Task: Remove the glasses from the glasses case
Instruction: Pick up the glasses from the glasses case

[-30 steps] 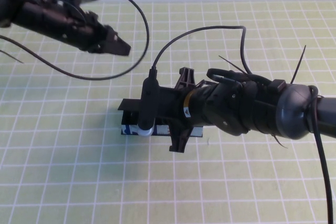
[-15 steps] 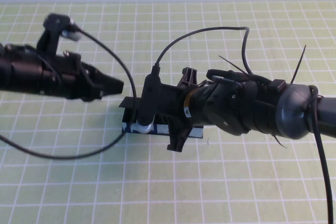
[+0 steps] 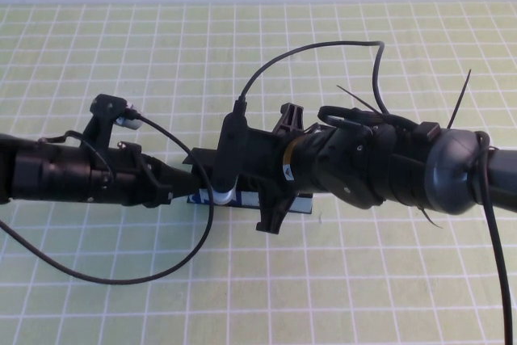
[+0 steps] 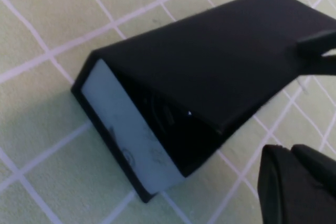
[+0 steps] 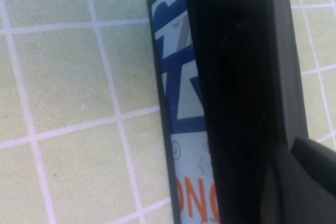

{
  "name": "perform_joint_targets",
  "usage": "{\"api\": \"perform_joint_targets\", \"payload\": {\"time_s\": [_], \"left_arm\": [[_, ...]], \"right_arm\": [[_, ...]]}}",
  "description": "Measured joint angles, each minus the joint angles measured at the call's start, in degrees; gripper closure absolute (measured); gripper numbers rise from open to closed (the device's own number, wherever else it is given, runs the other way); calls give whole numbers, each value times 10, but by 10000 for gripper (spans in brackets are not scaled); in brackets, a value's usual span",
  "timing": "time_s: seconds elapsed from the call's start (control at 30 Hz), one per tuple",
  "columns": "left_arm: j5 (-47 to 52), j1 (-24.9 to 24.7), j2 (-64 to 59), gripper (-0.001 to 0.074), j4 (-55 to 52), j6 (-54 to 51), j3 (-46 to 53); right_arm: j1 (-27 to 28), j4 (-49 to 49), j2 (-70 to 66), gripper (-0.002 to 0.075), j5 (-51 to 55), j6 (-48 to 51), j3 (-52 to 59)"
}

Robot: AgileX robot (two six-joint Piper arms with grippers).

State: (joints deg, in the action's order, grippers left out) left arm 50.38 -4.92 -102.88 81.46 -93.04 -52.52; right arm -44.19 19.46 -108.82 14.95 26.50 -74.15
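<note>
The glasses case [image 3: 246, 200] lies mid-table under my right arm; its printed front [image 5: 181, 103] shows white, blue and orange-red. Its black lid [image 4: 220, 61] is raised at an angle above the white end panel [image 4: 126, 129]. My right gripper [image 5: 294, 182] is at the lid's edge [image 5: 286, 66] and seems shut on it. My left gripper [image 3: 179, 181] is shut and empty, low at the case's left end, and also shows in the left wrist view [image 4: 289, 182]. The case's inside is dark; the glasses cannot be made out.
The table is a green mat with a white grid [image 3: 97, 280]. My right arm's wrist [image 3: 355, 163] and its cables [image 3: 323, 50] hang over the case. A cable loop from the left arm [image 3: 121, 280] droops toward the near side.
My left arm has swung from the far left down and forward to the case's left end. The right arm and the case have stayed put.
</note>
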Motion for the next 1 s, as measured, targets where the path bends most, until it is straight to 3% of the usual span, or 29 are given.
{"api": "perform_joint_targets", "payload": {"time_s": [0.57, 1.0], "left_arm": [[-2, 0, -66, 739, 145, -142, 0], [-2, 0, -72, 739, 158, -187, -18]], "right_arm": [[1, -2, 16, 727, -1, -19, 0], [1, -10, 19, 730, -1, -20, 0]]}}
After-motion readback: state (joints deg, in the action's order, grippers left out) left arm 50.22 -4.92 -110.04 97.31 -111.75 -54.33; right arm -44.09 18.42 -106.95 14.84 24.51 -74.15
